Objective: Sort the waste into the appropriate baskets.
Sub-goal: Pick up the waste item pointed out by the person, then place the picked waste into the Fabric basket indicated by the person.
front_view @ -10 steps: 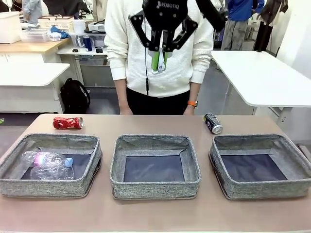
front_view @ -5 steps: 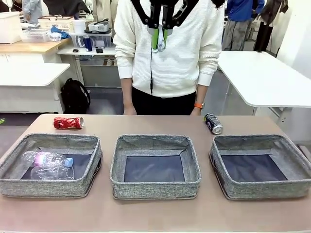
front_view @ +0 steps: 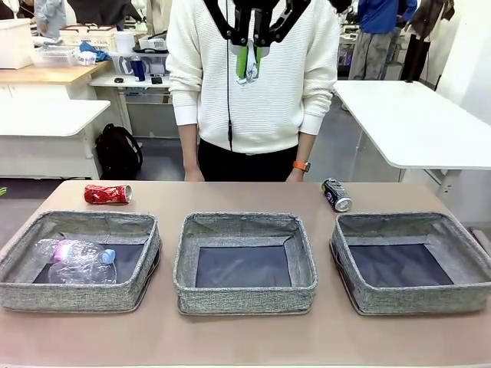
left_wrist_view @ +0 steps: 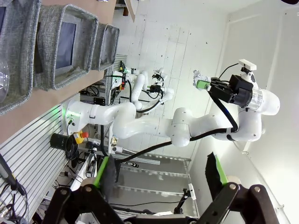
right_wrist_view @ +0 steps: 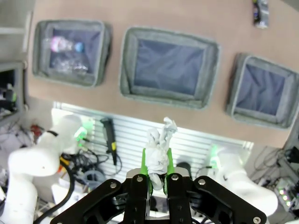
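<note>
Your right hand (right_wrist_view: 157, 164) is pressed together on the paper wad (right_wrist_view: 159, 145), green pads pinching its lower half while the crumpled top pokes out above the fingertips. From the front it hangs high over the tabletop (front_view: 245, 198), in front of the person's white sweater (front_view: 253, 123). Your left hand (left_wrist_view: 161, 179) is spread wide with nothing between the fingers (parked off to the side, by the look of it).

Out to the baskets. The left basket (front_view: 77, 297) already holds the clear bottles (front_view: 77, 262), so paper likely belongs in another one. The middle basket (front_view: 245, 297) and the right basket (front_view: 414, 300) both show bare dark bottoms. Which of the two is meant for paper, you can't tell from here.

The step in hand looks like carrying the wad to its basket:
- Centre it over the dark floor, not the woven rim.
- Come down low before you release, since a wad this light can drift or bounce out.
- Open cleanly so it doesn't cling to a pad.

The red can (front_view: 107, 194) lies on the tabletop just behind the left basket. The black can (front_view: 337, 195) lies near the right basket's far corner. Both look yet to be sorted.
</note>
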Available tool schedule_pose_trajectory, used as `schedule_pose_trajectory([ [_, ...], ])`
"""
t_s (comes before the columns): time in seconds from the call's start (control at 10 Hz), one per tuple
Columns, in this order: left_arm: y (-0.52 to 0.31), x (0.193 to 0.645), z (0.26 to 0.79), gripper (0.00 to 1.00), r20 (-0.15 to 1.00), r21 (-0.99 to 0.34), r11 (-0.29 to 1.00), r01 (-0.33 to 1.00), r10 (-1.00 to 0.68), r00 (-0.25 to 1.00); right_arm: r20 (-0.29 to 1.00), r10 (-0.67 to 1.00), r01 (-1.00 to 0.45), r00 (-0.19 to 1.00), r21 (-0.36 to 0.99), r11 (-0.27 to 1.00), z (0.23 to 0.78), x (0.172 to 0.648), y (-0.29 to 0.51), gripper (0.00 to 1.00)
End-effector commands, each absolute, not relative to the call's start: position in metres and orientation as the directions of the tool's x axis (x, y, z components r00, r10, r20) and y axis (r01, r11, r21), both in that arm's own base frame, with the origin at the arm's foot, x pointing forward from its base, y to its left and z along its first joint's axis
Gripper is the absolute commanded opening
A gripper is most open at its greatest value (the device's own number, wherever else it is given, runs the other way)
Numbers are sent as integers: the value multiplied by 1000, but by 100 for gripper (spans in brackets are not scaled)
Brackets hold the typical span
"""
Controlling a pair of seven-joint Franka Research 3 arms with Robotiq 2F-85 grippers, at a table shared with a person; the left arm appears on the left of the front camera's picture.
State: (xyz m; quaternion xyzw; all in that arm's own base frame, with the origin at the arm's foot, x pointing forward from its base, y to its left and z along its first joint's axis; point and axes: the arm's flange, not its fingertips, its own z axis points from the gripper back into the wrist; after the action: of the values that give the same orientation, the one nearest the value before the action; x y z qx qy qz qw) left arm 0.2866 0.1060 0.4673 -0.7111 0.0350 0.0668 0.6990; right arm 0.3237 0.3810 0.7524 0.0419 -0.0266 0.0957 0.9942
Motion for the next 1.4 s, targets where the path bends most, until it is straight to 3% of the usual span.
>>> schedule_pose_trajectory([
  [0.0,107,285,470,100,-123,-992,-37,-122,39,992,66,185,-189,981,71,979,753,320,378,11],
  [1.3,107,285,470,100,-123,-992,-37,-122,39,992,66,185,-189,981,71,979,753,320,378,11],
])
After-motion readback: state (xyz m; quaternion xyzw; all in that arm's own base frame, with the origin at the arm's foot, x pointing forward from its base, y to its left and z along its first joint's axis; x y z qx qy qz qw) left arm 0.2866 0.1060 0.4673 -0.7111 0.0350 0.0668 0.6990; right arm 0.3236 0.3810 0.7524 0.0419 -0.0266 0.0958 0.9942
